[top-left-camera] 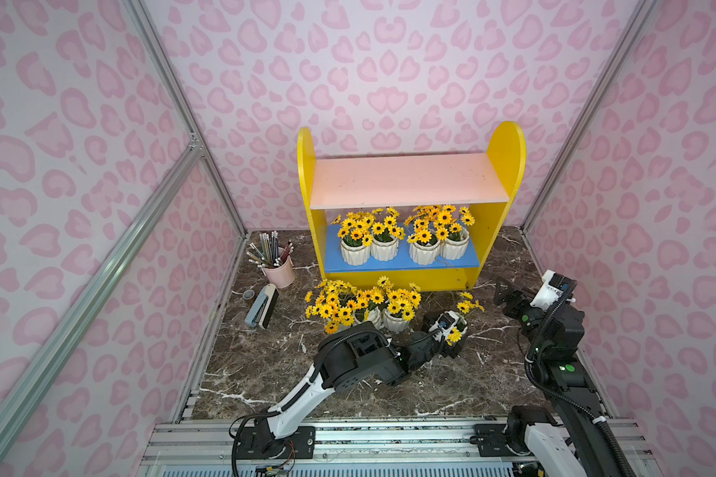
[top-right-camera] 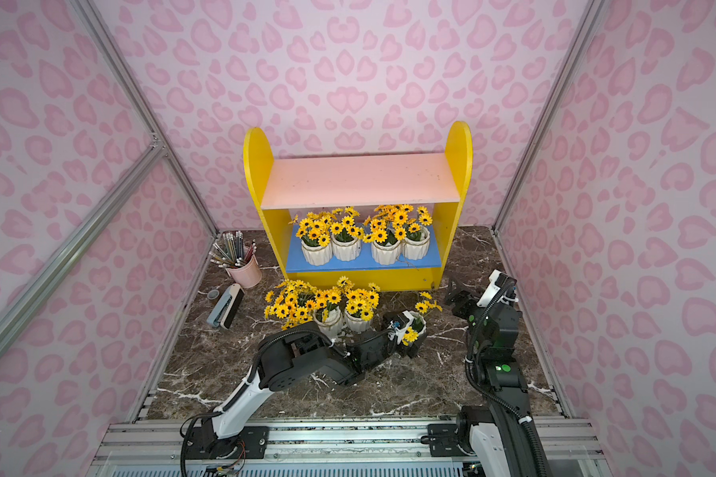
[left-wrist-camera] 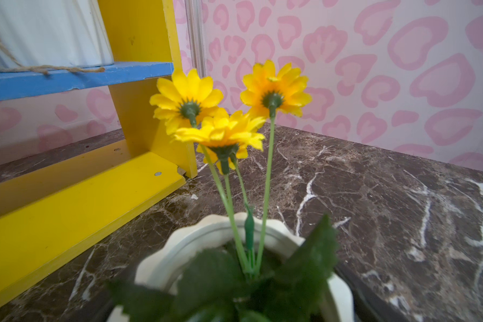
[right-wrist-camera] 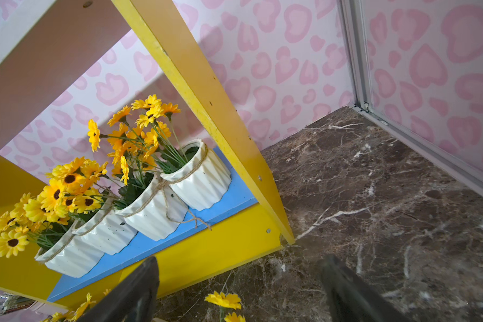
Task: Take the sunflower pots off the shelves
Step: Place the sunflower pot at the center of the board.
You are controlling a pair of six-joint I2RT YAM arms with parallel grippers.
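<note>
Where the left gripper (top-left-camera: 445,334) sits low on the marble table (top-left-camera: 265,371), its jaws stand spread to either side of a white, scalloped-rim sunflower pot (left-wrist-camera: 195,231) bearing yellow blooms on thin green stems. Just beside it, more pots (top-left-camera: 395,321) crowd together on the table. The right gripper (right-wrist-camera: 243,292) hangs with jaws wide apart, empty. Beyond, four ribbed, twine-tied pots (right-wrist-camera: 151,220) line the blue lower board (top-left-camera: 402,264) of the shelves (top-left-camera: 406,181).

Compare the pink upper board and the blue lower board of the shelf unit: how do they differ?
The pink upper board is bare; the blue lower board carries four sunflower pots in a row. The upper one is open above; the lower one lies beneath it. Both span between the yellow side panels.
</note>
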